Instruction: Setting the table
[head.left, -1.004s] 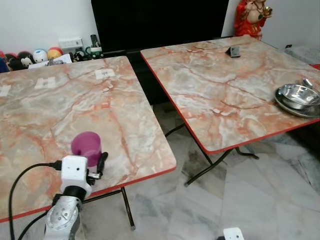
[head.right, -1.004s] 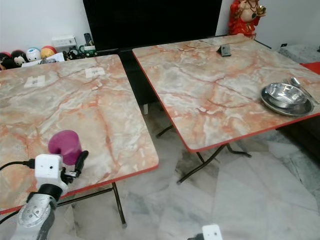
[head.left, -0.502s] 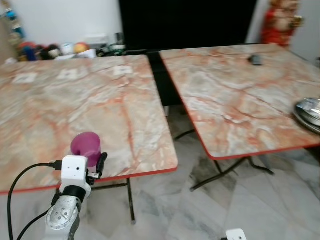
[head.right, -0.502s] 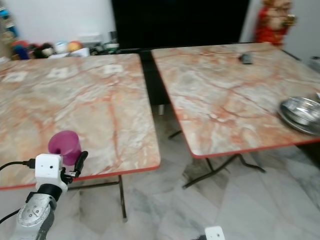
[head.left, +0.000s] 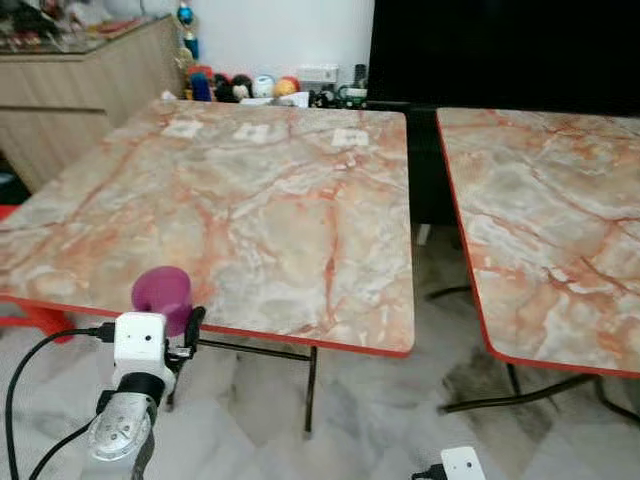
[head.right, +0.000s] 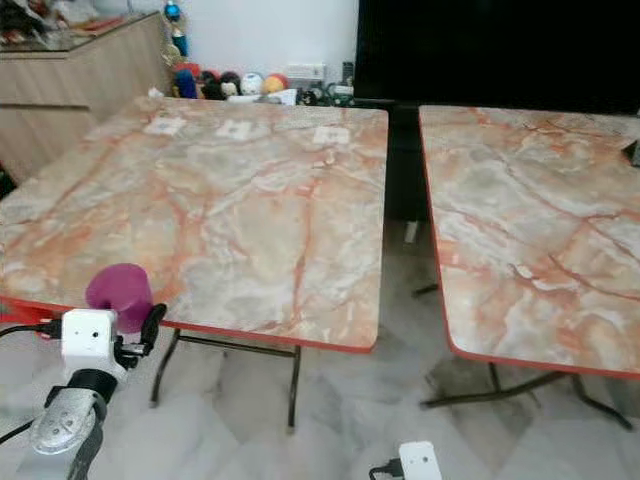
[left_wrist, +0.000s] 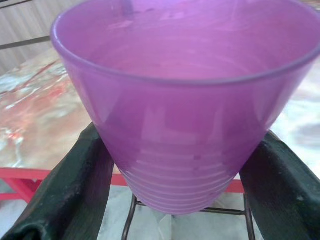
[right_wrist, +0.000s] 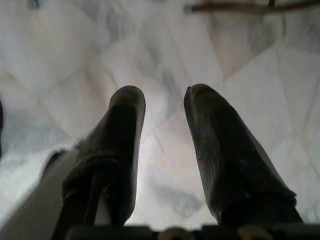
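A purple ribbed plastic cup is held upright in my left gripper, low at the left, just in front of the near edge of the left marble-patterned table. In the left wrist view the cup sits between the two black fingers, which press its sides. My right gripper hangs low over the floor, its fingers a little apart with nothing between them. The right wrist's white box pokes up at the bottom edge.
A second marble-patterned table stands to the right, a gap of tiled floor between the two. Toys and small items line the wall behind the left table, beside a wooden cabinet. A black screen is behind.
The camera has swung left: the left table now fills the middle, and the steel dishes and the red figure have left the picture. The cup stays held in my left gripper.
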